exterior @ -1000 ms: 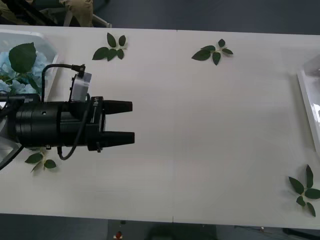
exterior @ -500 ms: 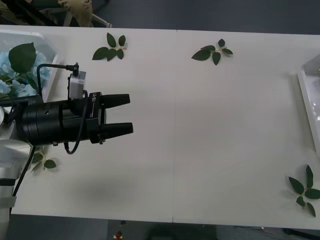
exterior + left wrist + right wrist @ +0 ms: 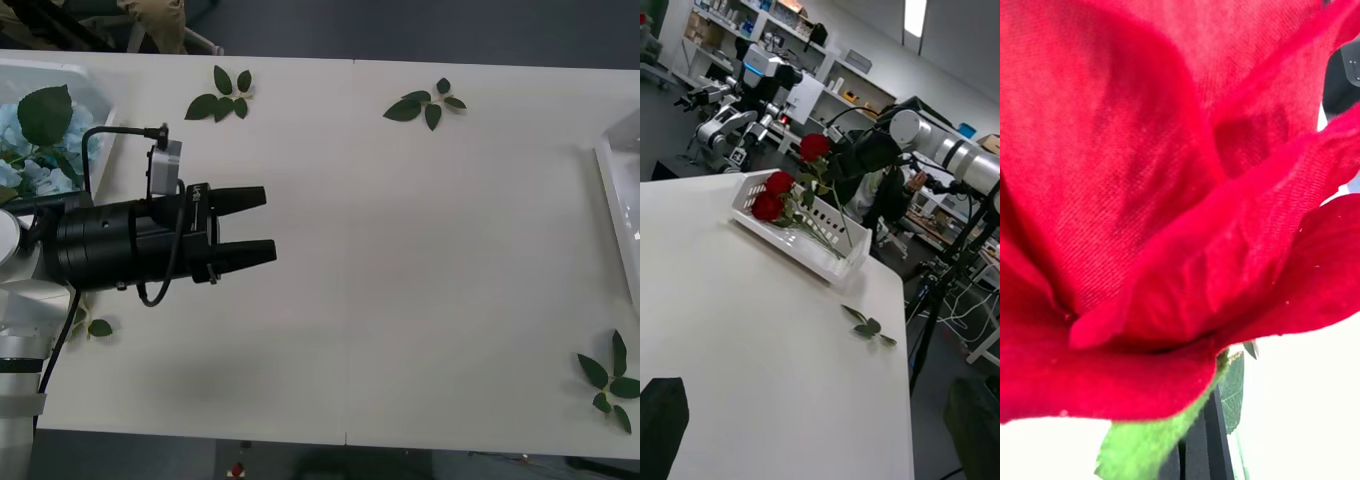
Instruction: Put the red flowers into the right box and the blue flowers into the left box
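Observation:
My left gripper (image 3: pixel 268 224) hovers open and empty over the table's left part, its black fingers (image 3: pixel 662 420) pointing right. Behind it the left box (image 3: pixel 95 85) holds blue flowers (image 3: pixel 40 165) with a large green leaf. The right box (image 3: pixel 612 190) lies at the table's right edge. In the left wrist view that right box (image 3: pixel 827 262) holds two red flowers (image 3: pixel 773 193). My right gripper (image 3: pixel 836 159) hangs just above it, shut on the stem of a third red flower (image 3: pixel 814 145). That bloom (image 3: pixel 1150 187) sits right in front of the right wrist camera, above the closed black fingers (image 3: pixel 1196 450).
Loose green leaf sprigs lie on the white table: one at the back left (image 3: pixel 222 95), one at the back middle (image 3: pixel 425 103), one at the front right (image 3: pixel 610 380), one by my left arm (image 3: pixel 90 325). The table's far end drops off beyond the right box.
My left gripper has drifted slightly right, still open. Nothing on the table has moved.

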{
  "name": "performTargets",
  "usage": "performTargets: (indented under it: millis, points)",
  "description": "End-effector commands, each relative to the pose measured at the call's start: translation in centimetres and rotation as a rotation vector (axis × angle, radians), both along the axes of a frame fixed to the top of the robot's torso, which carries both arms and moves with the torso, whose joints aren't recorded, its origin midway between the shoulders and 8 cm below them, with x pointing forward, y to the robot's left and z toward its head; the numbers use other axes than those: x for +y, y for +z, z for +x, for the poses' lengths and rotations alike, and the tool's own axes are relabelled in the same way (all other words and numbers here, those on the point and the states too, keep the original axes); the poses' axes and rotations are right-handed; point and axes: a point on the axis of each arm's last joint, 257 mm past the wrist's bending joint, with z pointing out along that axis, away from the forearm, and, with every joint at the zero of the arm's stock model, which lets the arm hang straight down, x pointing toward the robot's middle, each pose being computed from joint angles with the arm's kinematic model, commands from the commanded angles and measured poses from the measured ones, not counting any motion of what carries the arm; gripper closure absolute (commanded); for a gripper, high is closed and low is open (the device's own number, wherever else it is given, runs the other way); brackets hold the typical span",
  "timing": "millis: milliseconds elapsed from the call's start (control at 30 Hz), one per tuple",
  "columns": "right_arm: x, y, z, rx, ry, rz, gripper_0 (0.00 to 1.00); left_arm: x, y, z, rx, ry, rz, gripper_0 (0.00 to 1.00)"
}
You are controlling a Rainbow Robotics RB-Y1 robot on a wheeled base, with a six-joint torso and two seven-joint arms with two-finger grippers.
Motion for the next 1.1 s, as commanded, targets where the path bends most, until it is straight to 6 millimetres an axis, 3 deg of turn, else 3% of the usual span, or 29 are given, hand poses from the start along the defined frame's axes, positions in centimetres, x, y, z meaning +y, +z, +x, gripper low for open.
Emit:
performTargets:
  millis: [33,67,100,167,567,867,1100]
  points:
    - [-1.0,3.9,0.3,-0.031,0.035,-0.086,0.46,-0.4,2.3,0.2,-0.043,0.004,-0.020,0.00]
    - [-0.9,3.9,0.3,-0.031,0.039,-0.087,0.22,-0.4,2.4,0.2,-0.044,0.004,-0.023,0.00]
    - [-0.9,3.9,0.4,-0.031,0.044,-0.090,0.06,-0.4,2.4,0.2,-0.044,0.004,-0.023,0.00]
    - [-0.8,3.9,0.4,-0.030,0.051,-0.094,0.00,-0.4,2.5,0.2,-0.043,0.001,-0.029,0.00]
    - [0.1,4.1,0.3,-0.019,0.094,-0.077,0.00,-1.1,3.0,-0.1,-0.036,-0.013,-0.062,0.00]
    - [2.5,5.1,-0.2,-0.029,0.220,-0.012,0.00,-1.1,3.0,-0.1,-0.036,-0.013,-0.062,0.00]
    - [6.1,5.2,-0.7,-0.016,0.400,0.003,0.00,-1.1,3.0,-0.1,-0.036,-0.013,-0.062,0.00]
